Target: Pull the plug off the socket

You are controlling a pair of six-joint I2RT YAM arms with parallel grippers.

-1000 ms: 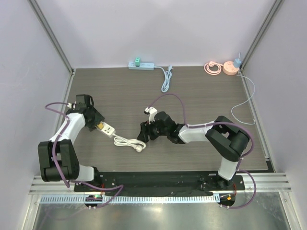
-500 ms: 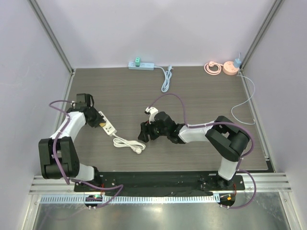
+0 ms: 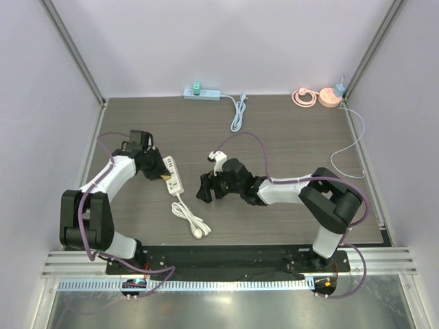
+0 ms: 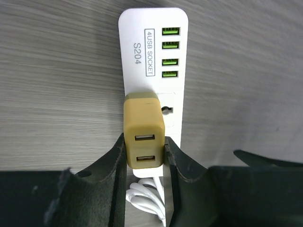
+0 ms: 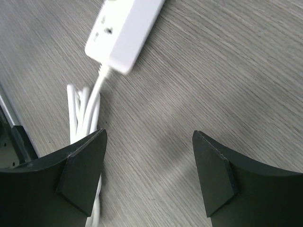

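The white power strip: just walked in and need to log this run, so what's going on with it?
The left gripper is shut on the tan plug, which is seated in the white power strip. The right gripper hovers open and empty beside the strip's cord. The plug is not out yet.

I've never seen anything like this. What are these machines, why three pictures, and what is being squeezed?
These are two robot arms bolted at a table's near edge. The wide picture looks down from above; the other two come from a camera on each wrist, showing that arm's own fingers. On the table lies a white power strip with a bundled cable. The left fingers are closed on a mustard plug sitting in that strip. The right fingers are open, holding nothing, near the strip's cable end. Another strip and a pink corded socket lie at the back.
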